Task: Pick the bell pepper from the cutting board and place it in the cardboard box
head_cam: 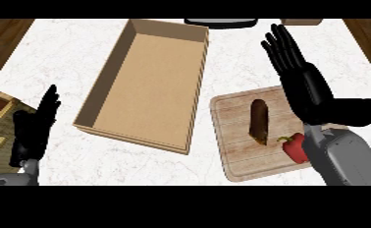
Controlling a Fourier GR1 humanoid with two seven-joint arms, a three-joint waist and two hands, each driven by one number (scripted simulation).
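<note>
Taking the cutting board (250, 165) as my reference, the bell pepper (293, 148) lay on its near right part, red with a green stem, partly hidden beneath my right forearm. My right hand (304, 82) hung over the board's far right side, fingers straight and spread, holding nothing. The pepper sat closer to my wrist than to my fingertips.

Risks, in my judgement: the hand had overshot the target, so a straight descent would have closed on bare board. Drawing back risked my forearm brushing the pepper and rolling it off the board's right edge. A dark brown oblong item (258, 120), unidentifiable to me, lay on the board just left of the pepper; a wide grasp could have caught it as well or knocked it aside.

The cardboard box (109, 82) stood left of the board, open-topped, its near right corner clearly apart from the board's left edge. Its wall lay between pepper and interior, so a low carry could have struck that rim.

Beyond the board, a dark object (221, 22) and a small tan object (301, 21) sat at the counter's far edge, clear of the path. My left hand (33, 126) rested well left of the box, fingers up and unbent.
</note>
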